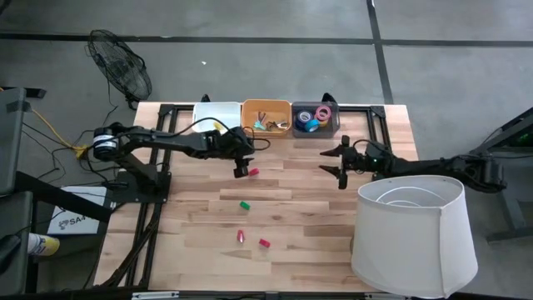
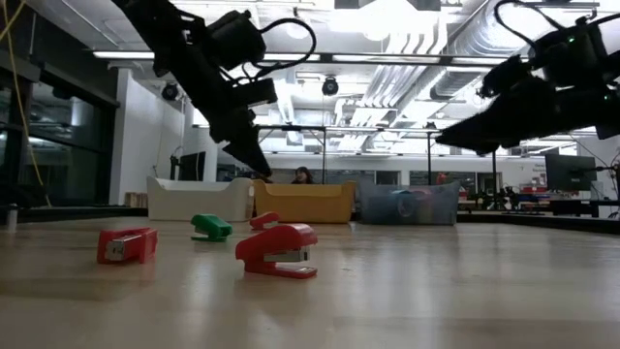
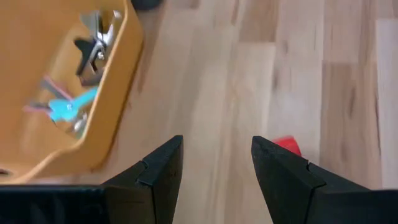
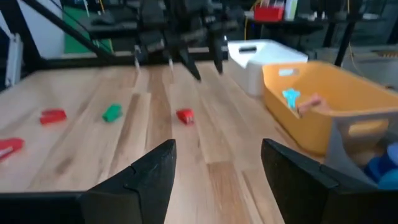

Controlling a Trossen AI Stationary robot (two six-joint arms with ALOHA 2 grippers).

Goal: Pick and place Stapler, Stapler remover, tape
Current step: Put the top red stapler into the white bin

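Small staplers lie on the wooden table: one red, one green, and two red ones nearer the front. My left gripper hovers open above the table, just left of the far red stapler, touching nothing. My right gripper is open in the air near the grey bin. That bin holds the tape rolls. The staple removers lie in the orange bin.
A white bin stands left of the orange bin along the far edge. A large white lampshade-like drum fills the near right corner under the right arm. Bare wood lies between the staplers and the bins.
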